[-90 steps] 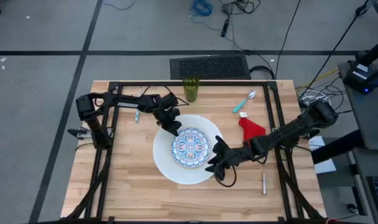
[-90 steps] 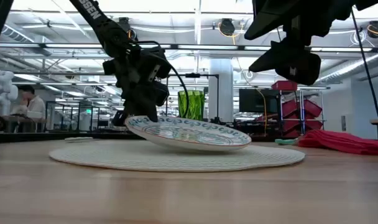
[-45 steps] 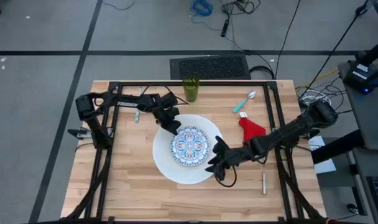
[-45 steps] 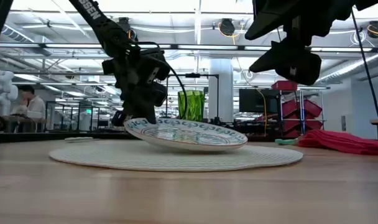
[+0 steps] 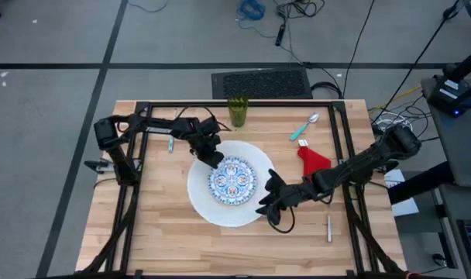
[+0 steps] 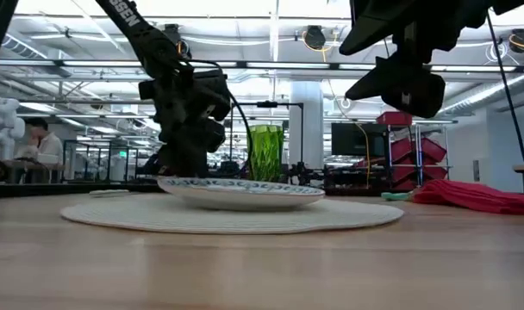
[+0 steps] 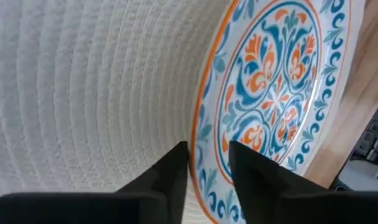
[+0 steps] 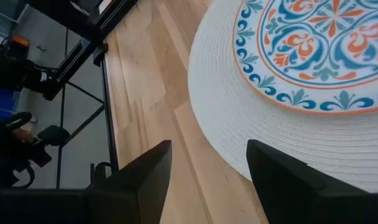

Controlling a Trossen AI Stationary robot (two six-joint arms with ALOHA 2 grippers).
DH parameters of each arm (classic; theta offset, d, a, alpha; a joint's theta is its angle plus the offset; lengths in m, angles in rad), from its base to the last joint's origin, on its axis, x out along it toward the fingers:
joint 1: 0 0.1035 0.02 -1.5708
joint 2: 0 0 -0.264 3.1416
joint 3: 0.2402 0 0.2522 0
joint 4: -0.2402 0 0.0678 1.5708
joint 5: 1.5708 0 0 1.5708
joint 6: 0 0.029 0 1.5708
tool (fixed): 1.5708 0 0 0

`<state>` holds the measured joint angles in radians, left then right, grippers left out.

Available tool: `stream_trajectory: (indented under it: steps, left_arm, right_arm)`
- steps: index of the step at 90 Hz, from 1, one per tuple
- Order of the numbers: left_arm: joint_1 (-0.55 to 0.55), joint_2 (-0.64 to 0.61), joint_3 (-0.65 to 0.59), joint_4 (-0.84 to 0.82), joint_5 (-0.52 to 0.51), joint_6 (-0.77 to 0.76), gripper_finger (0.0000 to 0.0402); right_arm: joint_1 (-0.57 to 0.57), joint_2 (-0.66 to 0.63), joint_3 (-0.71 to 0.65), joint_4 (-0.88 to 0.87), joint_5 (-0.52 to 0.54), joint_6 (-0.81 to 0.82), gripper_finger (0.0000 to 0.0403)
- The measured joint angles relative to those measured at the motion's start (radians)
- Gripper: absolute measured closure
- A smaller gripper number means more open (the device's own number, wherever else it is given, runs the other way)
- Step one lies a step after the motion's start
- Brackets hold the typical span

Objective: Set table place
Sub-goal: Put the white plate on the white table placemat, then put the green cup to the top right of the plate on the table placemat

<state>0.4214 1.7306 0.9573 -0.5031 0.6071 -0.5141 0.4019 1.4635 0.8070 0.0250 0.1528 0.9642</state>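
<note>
Patterned plate (image 5: 232,177) now flat on white placemat (image 5: 201,198), left hand (image 5: 212,160) gripping rim.

One plate, one placemat (image 5: 234,180), one tumbler (image 5: 237,111), one napkin (image 5: 314,161), one spoon (image 5: 304,128)

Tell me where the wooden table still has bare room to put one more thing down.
The near-left corner of the light wooden table is bare, bordered by the large white round placemat and the black frame rail. The right side is crowded: red cloth napkin, teal-handled spoon, small silver cutlery and the right tool.
</note>
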Motion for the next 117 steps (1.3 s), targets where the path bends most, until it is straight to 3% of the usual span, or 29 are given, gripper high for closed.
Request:
stream_trajectory:
  steps: [36,84,104,117]
  left_arm:
    - [0.004,-0.046,0.027,-0.029,0.011,0.000,0.0260]
    - [0.027,-0.295,0.032,-0.115,-0.035,0.014,0.0259]
    - [-0.043,-0.457,0.032,-0.120,-0.042,0.135,0.0260]
    - [-0.114,-0.557,0.032,-0.141,-0.147,0.208,0.0260]
  right_arm:
    - [0.000,0.000,0.000,0.001,-0.009,0.003,0.0206]
    - [0.000,0.000,0.000,0.001,-0.022,-0.004,0.0206]
    - [0.000,0.000,0.000,0.001,-0.023,0.016,0.0206]
    - [-0.001,0.000,0.000,0.001,-0.026,0.063,0.0206]
